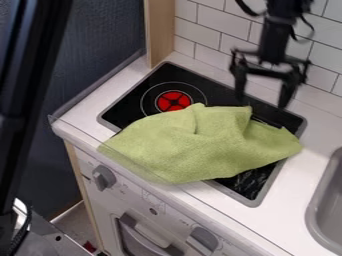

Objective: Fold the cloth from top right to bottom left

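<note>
Here's the gripper (262,101), spread wide above the stove (208,86), and the cloth (207,147) lies rumpled right across it!

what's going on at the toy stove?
The arm's tool is open and holds nothing; it hangs above the back edge of the black cooktop. Nobody is handling the green cloth, which lies bunched and creased across the cooktop, its near-left part reaching over the white counter. It isn't in a neat diagonal fold right now.
</note>
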Action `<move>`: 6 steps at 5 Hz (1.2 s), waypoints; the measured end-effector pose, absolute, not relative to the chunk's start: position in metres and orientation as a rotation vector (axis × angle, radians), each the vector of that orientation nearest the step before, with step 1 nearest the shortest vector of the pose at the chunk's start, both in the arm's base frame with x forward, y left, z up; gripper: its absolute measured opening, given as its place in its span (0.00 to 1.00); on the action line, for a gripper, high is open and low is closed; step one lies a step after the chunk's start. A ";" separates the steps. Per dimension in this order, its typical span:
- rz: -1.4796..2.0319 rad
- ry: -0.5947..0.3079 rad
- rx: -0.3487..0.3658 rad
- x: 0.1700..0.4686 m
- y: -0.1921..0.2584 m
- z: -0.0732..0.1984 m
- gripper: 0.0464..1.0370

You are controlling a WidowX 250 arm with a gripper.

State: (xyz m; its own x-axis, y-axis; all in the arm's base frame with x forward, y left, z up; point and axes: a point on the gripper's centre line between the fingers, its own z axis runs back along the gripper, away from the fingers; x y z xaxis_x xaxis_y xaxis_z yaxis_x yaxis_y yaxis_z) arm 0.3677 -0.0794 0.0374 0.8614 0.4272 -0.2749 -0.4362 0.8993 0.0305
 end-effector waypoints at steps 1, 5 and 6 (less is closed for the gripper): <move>0.452 0.250 -0.039 0.370 -0.100 0.030 0.96; 0.679 0.233 -0.116 0.395 -0.100 -0.024 0.62; 0.704 0.236 -0.095 0.397 -0.095 -0.024 0.32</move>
State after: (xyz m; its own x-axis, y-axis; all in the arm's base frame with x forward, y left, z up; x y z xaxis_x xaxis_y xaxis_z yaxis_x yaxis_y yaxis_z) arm 0.3973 -0.0948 -0.0243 0.7369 0.6296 -0.2461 -0.6509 0.7591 -0.0071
